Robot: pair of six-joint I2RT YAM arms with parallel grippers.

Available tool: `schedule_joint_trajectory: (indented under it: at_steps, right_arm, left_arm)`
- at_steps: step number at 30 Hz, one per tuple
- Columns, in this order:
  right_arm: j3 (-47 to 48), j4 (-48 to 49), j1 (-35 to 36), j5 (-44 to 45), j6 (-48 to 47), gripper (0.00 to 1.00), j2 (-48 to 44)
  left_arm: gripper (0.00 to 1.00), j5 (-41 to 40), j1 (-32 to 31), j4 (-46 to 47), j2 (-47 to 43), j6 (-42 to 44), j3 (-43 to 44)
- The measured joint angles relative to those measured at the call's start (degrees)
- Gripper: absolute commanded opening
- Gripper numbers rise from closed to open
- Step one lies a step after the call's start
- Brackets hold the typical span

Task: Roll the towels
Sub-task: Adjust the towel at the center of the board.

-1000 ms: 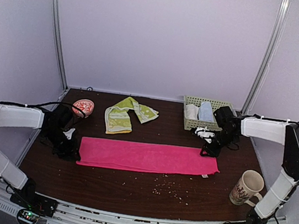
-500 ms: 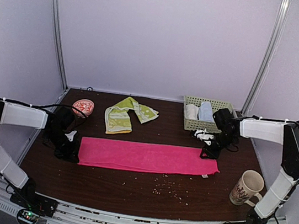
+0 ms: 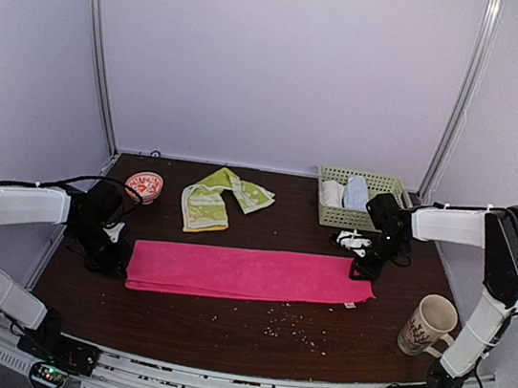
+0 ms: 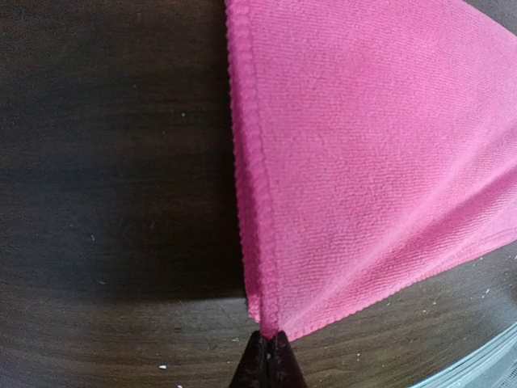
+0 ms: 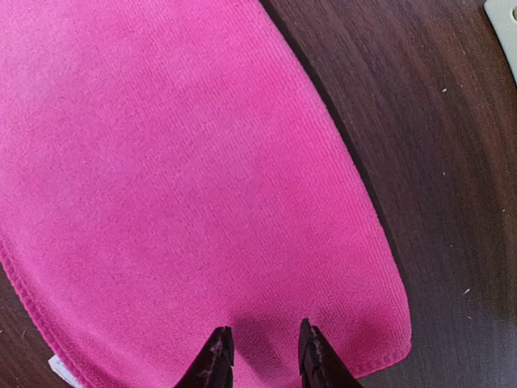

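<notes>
Your left gripper (image 4: 269, 346) is pinching a corner at the left end of the pink towel (image 3: 248, 272), fingers pressed tight together on the hem. The towel is lying flat and unrolled across the middle of the table (image 3: 219, 338), running from 9 o'clock to 3 o'clock. Your right gripper (image 5: 264, 343) is sitting over the right end, at about 3 o'clock, with its fingers standing narrowly apart on the cloth. Whether they are nipping a fold or merely pressing down, I cannot tell from the wrist view.

That doubt is the main risk. If you are pulling from the left while the right end is not truly held, the towel is going to slide instead of tensioning, and any roll you start will be coming out loose or skewed. The left grip is also biting only the very tip of the corner (a thin sliver of hem), so a sharp tug is likely to slip it free. Lifting one corner alone may be turning the short edge diagonal, giving a cone rather than a cylinder. Mind the crumbs (image 3: 289, 326) at 6 o'clock, just beside the near edge: dragging that way is sweeping them into the roll. The yellow-green cloth (image 3: 210, 199) is lying crumpled at 11 o'clock, well apart.
</notes>
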Motion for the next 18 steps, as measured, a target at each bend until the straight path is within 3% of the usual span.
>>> schedule_joint_trajectory:
  at_steps: [5, 11, 14, 18]
  right_arm:
    - [-2.0, -3.3, -0.1, -2.6, -3.5, 0.32, -3.6]
    - [-6.3, -7.7, 0.3, -2.3, -7.4, 0.32, -6.8]
    - [-8.1, -8.3, 0.5, -0.8, -8.2, 0.31, -6.8]
    - [-8.6, -7.7, 0.5, 1.8, -8.4, 0.30, -6.5]
  left_arm:
    - [0.00, 0.1, 0.0, -1.2, 0.6, 0.5, 0.0]
    - [0.25, 0.5, 0.0, -4.7, 1.4, 2.2, 0.0]
    - [0.30, 0.5, 0.0, -8.7, 1.4, 3.1, 2.0]
    - [0.31, -0.6, 0.0, -12.2, 1.4, 4.4, 11.4]
